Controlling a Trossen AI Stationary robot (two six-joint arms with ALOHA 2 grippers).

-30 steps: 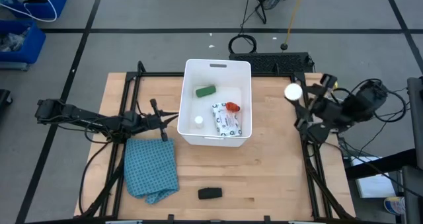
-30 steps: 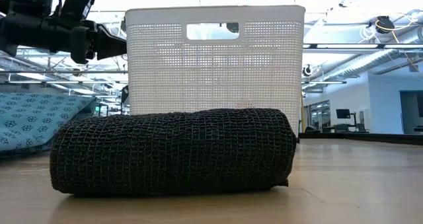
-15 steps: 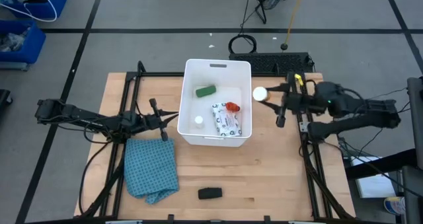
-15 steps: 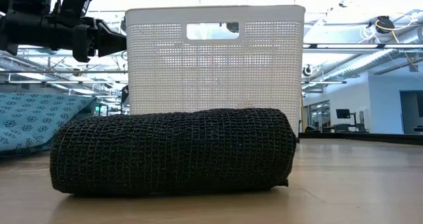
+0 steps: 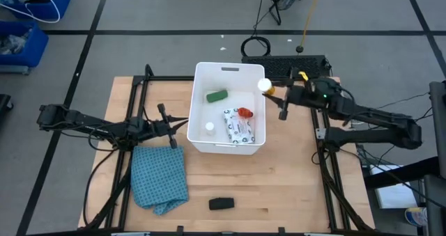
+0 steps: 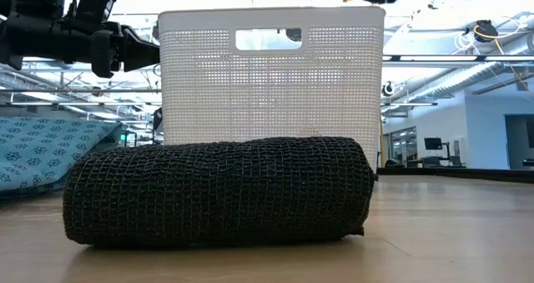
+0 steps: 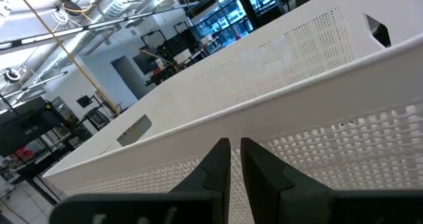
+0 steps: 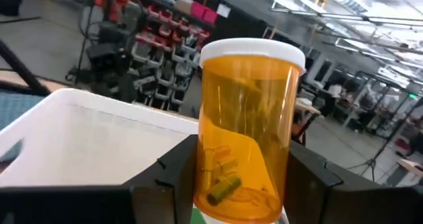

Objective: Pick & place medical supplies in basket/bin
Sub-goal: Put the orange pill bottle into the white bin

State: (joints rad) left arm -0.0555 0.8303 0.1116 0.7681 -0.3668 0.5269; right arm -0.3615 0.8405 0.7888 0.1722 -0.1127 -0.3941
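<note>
The white tub (image 5: 198, 111) stands mid-table and holds a green oblong piece (image 5: 217, 95), a white printed packet (image 5: 239, 127) and a red-and-white tube (image 5: 244, 113). My right gripper (image 5: 273, 92) is shut on the orange pill bottle (image 5: 265, 87) with a white cap, above the tub's far right corner. The black oblong piece (image 5: 221, 203) lies on the table near the front edge and fills the low view (image 6: 217, 191). My left gripper (image 5: 180, 123) is shut and empty, just outside the tub's left wall (image 7: 317, 72). My right gripper pinches the pill bottle's orange body (image 8: 218, 184) between its two fingers (image 8: 173, 174), one on each side, below the white cap (image 8: 252, 52). The fingers come about level from the table's right side. The bottle is lifted clear above the tub's rim, with its cap end up, above the fingers.
A blue checked cloth (image 5: 162, 177) lies crumpled on the table at the front left, also at the left in the low view (image 6: 42, 154). A small white item (image 5: 209, 127) lies in the tub. Black frame rails (image 5: 327, 166) run along the table's sides.
My right gripper has swung from the table's right edge toward the tub, carrying the pill bottle, and now holds it over the tub's far right corner. It has turned about on the way. The bottle stays in the hold.
</note>
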